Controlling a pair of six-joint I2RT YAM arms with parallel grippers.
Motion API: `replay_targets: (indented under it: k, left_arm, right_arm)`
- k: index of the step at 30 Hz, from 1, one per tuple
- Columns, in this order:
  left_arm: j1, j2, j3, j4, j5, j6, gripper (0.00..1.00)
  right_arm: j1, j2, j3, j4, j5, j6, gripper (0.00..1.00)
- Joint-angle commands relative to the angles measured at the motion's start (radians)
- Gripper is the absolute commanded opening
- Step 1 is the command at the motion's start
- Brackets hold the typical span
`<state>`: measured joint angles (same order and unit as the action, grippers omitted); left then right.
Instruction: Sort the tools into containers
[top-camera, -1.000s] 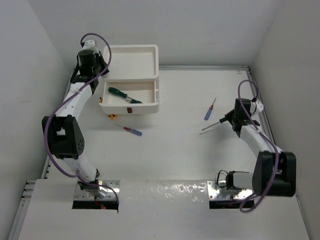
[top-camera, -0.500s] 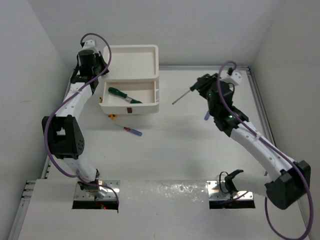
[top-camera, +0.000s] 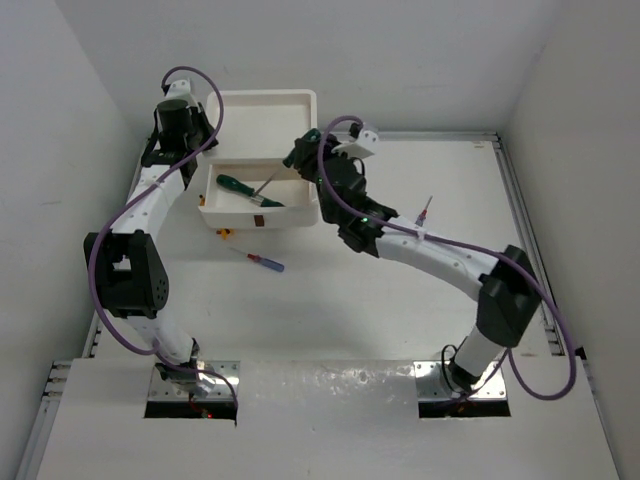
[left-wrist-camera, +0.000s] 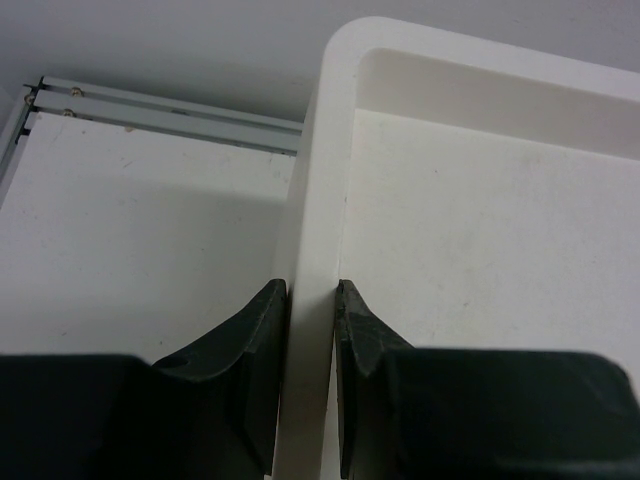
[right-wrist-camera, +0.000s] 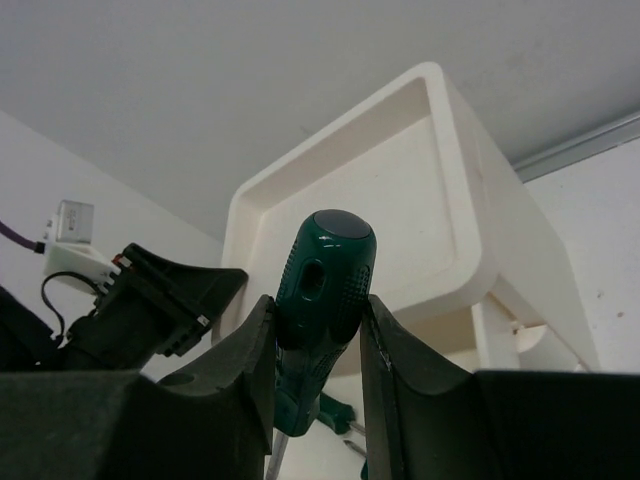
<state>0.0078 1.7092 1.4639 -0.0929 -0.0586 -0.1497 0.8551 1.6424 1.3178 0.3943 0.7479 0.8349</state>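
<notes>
The white drawer unit (top-camera: 262, 125) stands at the back left with its top drawer (top-camera: 292, 186) pulled open. A green screwdriver (top-camera: 238, 186) lies in that drawer. My right gripper (top-camera: 300, 155) is shut on a stubby dark green screwdriver (right-wrist-camera: 325, 270) and holds it above the open drawer, its shaft (top-camera: 268, 182) slanting down into the drawer. My left gripper (left-wrist-camera: 310, 300) is shut on the left rim (left-wrist-camera: 325, 200) of the unit's recessed top. A blue-and-red screwdriver (top-camera: 265, 261) lies on the table in front of the unit. A yellow-orange tool (top-camera: 225, 234) lies at the unit's front foot.
Another blue-and-red screwdriver (top-camera: 425, 212) lies at mid right, partly behind my right arm. A brown drawer handle (top-camera: 258, 221) shows on the unit's front. The left arm (right-wrist-camera: 150, 300) stands close beside the unit. Walls close in the table on the left, back and right.
My right arm has swung from the table's right side leftward to over the open drawer, carrying the dark green screwdriver. The left arm has not moved.
</notes>
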Motion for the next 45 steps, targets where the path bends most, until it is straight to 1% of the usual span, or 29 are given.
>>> replay_targets:
  k: [1, 3, 5, 8, 9, 12, 13, 16, 17, 19, 20, 23, 27, 30, 31, 32, 33, 34, 35, 36, 37, 38, 39, 40, 41, 43, 44, 45]
  left_arm:
    - [0.017, 0.012, -0.004, 0.005, -0.053, -0.013, 0.00]
    - [0.017, 0.012, -0.007, 0.005, -0.053, -0.011, 0.00]
    - [0.017, 0.012, -0.007, 0.005, -0.060, -0.007, 0.00]
    - [0.017, 0.012, -0.010, 0.007, -0.061, -0.004, 0.00]
    - [0.017, 0.012, -0.008, 0.010, -0.061, -0.004, 0.00]
    - [0.017, 0.017, -0.008, 0.010, -0.058, -0.005, 0.00]
    - [0.017, 0.017, -0.007, 0.010, -0.057, -0.005, 0.00]
    - [0.017, 0.018, -0.008, 0.010, -0.056, -0.005, 0.00]
    - [0.017, 0.018, -0.007, 0.012, -0.056, -0.005, 0.00]
    - [0.017, 0.018, -0.008, 0.010, -0.058, -0.005, 0.00]
    - [0.017, 0.018, -0.008, 0.012, -0.058, -0.004, 0.00]
    - [0.017, 0.021, -0.007, 0.012, -0.058, -0.004, 0.00]
    - [0.017, 0.026, -0.005, 0.012, -0.061, -0.004, 0.00]
    - [0.017, 0.029, -0.004, 0.010, -0.061, -0.004, 0.00]
    - [0.017, 0.029, -0.001, 0.010, -0.061, -0.004, 0.00]
    - [0.017, 0.030, -0.002, 0.012, -0.061, -0.002, 0.00]
    - [0.017, 0.032, -0.001, 0.010, -0.063, -0.002, 0.00]
    - [0.017, 0.033, 0.001, 0.012, -0.064, -0.001, 0.00]
    - [0.017, 0.035, 0.001, 0.012, -0.064, 0.001, 0.00]
    - [0.017, 0.038, 0.001, 0.010, -0.063, 0.001, 0.00]
    - [0.017, 0.041, 0.003, 0.010, -0.063, 0.002, 0.00]
    - [0.017, 0.043, 0.004, 0.009, -0.061, 0.004, 0.00]
    - [0.017, 0.047, 0.007, 0.007, -0.057, 0.004, 0.00]
    - [0.017, 0.049, 0.007, 0.007, -0.056, 0.004, 0.00]
    - [0.017, 0.050, 0.004, 0.009, -0.055, 0.002, 0.00]
    - [0.017, 0.052, 0.001, 0.010, -0.053, -0.001, 0.00]
    - [0.017, 0.052, -0.004, 0.015, -0.044, -0.001, 0.00]
    - [0.017, 0.052, -0.005, 0.015, -0.043, -0.001, 0.00]
  right_arm:
    - [0.024, 0.120, 0.086, 0.114, 0.097, 0.064, 0.00]
    - [0.032, 0.199, 0.138, 0.106, 0.123, 0.096, 0.00]
    - [0.048, 0.244, 0.185, 0.101, 0.148, 0.124, 0.00]
    - [0.082, 0.303, 0.227, 0.100, 0.188, 0.106, 0.00]
    - [0.093, 0.313, 0.230, 0.106, 0.236, 0.092, 0.00]
    - [0.117, 0.342, 0.218, 0.196, 0.243, 0.032, 0.00]
    - [0.119, 0.352, 0.210, 0.212, 0.223, 0.008, 0.03]
    - [0.119, 0.352, 0.201, 0.170, 0.219, 0.030, 0.21]
    - [0.119, 0.347, 0.195, 0.157, 0.217, 0.032, 0.31]
    - [0.121, 0.340, 0.179, 0.150, 0.208, 0.029, 0.40]
    - [0.119, 0.329, 0.175, 0.143, 0.206, 0.023, 0.47]
    - [0.119, 0.303, 0.172, 0.123, 0.196, -0.017, 0.55]
    - [0.119, 0.269, 0.176, 0.112, 0.176, -0.127, 0.65]
    - [0.119, 0.237, 0.187, 0.103, 0.142, -0.224, 0.66]
    - [0.119, 0.225, 0.186, 0.104, 0.121, -0.255, 0.65]
    - [0.119, 0.212, 0.184, 0.115, 0.090, -0.335, 0.64]
    - [0.119, 0.189, 0.192, 0.112, 0.005, -0.377, 0.63]
    - [0.119, 0.180, 0.207, 0.053, -0.048, -0.420, 0.63]
    - [0.119, 0.174, 0.227, -0.004, -0.102, -0.506, 0.64]
    - [0.119, 0.163, 0.269, -0.059, -0.190, -0.538, 0.64]
    - [0.119, 0.157, 0.280, -0.175, -0.214, -0.560, 0.63]
    - [0.119, 0.146, 0.281, -0.223, -0.231, -0.572, 0.62]
    - [0.124, 0.134, 0.241, -0.253, -0.239, -0.579, 0.61]
    - [0.127, 0.105, 0.206, -0.271, -0.210, -0.574, 0.59]
    - [0.145, 0.090, 0.126, -0.268, -0.176, -0.559, 0.57]
    - [0.171, 0.070, 0.052, -0.226, -0.071, -0.545, 0.54]
    - [0.200, 0.069, -0.001, -0.203, -0.046, -0.546, 0.53]
    - [0.219, 0.074, -0.020, -0.181, -0.018, -0.545, 0.54]
